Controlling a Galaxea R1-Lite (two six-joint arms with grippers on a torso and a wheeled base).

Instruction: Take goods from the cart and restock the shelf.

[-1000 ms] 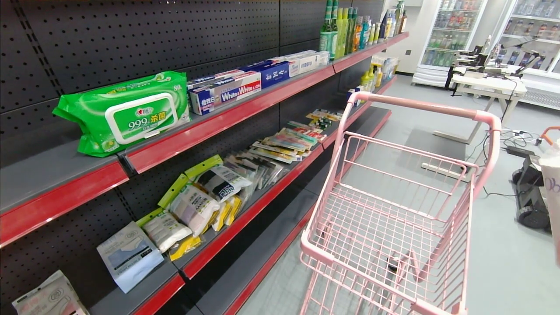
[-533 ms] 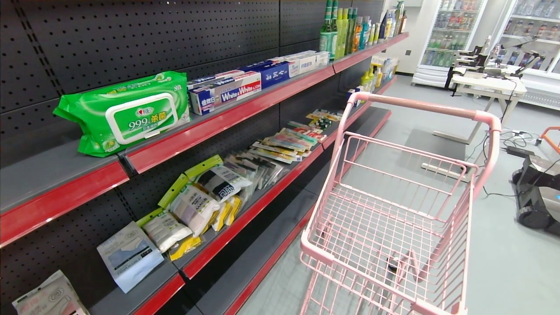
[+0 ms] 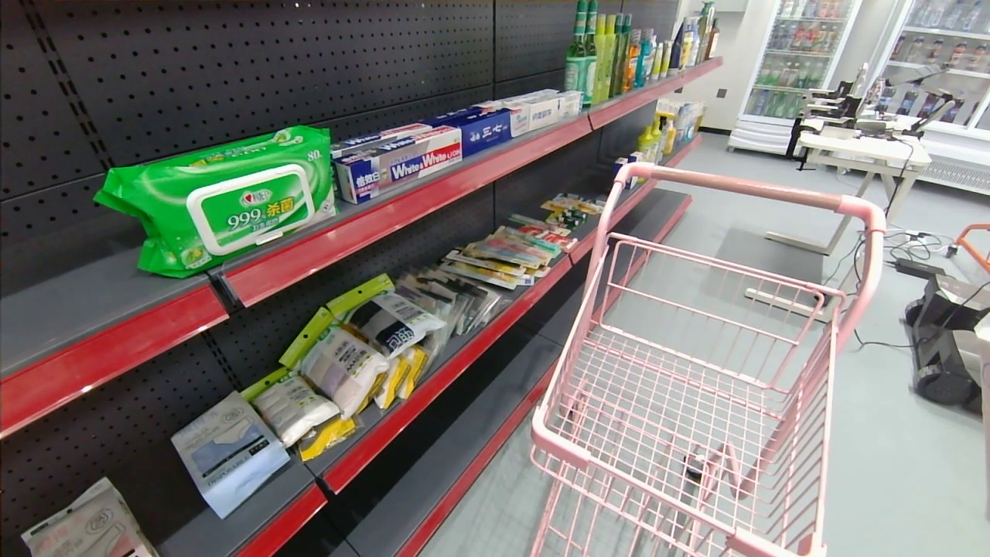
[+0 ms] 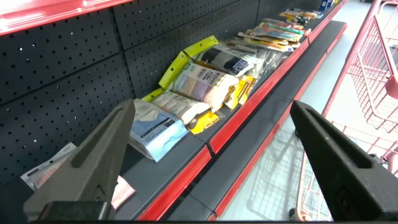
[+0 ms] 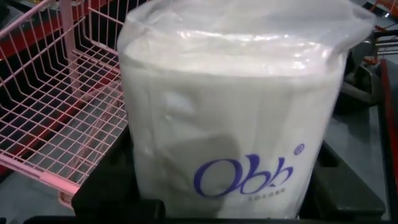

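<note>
Found right tool (image 5: 227,193) clamped on a white plastic-wrapped pack (image 5: 236,93), dark fingers pressed against both sides of its lower part. Logged pack as upright, held clear of the pink cart (image 3: 557,445), just right of its basket rather than inside it.

Found left tool (image 4: 212,124) spread wide with nothing between the fingers, low on the left and close to the near end of the shelf (image 3: 402,213), facing the middle level.

Noted cart parked right of the shelf, handle at the far end. Spotted a small dark thing (image 3: 700,464) low in the basket; kind not discernible.

Recorded on the top level, near to far: a green wipes pack (image 3: 220,201), toothpaste boxes (image 3: 402,162) lying end to end, then upright bottles (image 3: 611,46).

Recorded on the middle level: soft pouches (image 3: 348,363) leaning against one another at the near end, flat carded packs (image 3: 503,251) fanned farther along.

Noted a white table (image 3: 866,147) and glass-door coolers (image 3: 797,62) far right, well apart from the cart.
</note>
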